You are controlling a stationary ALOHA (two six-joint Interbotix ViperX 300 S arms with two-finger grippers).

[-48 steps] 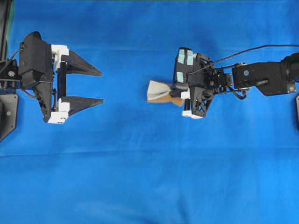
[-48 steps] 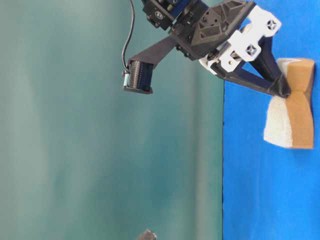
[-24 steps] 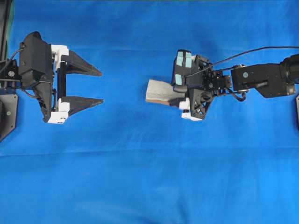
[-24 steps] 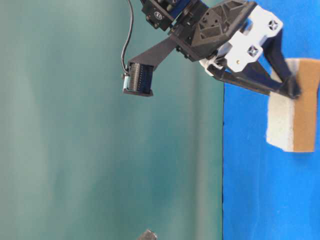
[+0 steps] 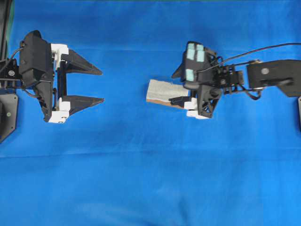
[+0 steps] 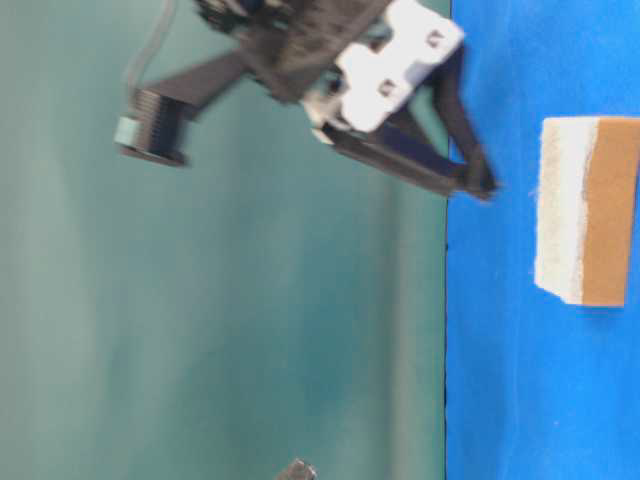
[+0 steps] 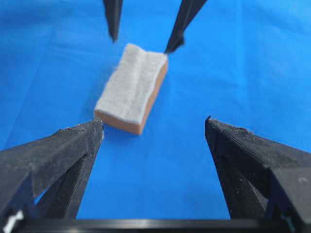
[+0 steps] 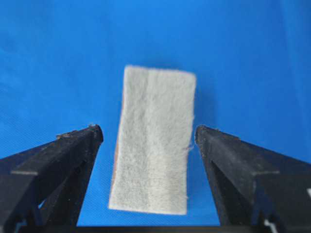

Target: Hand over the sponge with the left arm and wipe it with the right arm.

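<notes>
The sponge lies flat on the blue cloth, grey-white fibrous side up, with its tan layer showing along one edge. My right gripper, the one with teal strips, is open and hovers over the sponge's right end. Its fingertips are raised off the cloth and touch nothing. In the right wrist view the sponge shows below and between the spread fingers of the right gripper. My left gripper stands open at the far left, empty. From the left wrist the sponge lies ahead of the left gripper.
Blue cloth covers the whole table. A teal-green backdrop fills the table-level view beside it. The left arm's base plate sits at the left edge. A black cable runs along the right arm.
The right gripper opened and let go of the sponge, which sprang from pinched to flat on the cloth. That gripper then rose. The left arm stayed put.
</notes>
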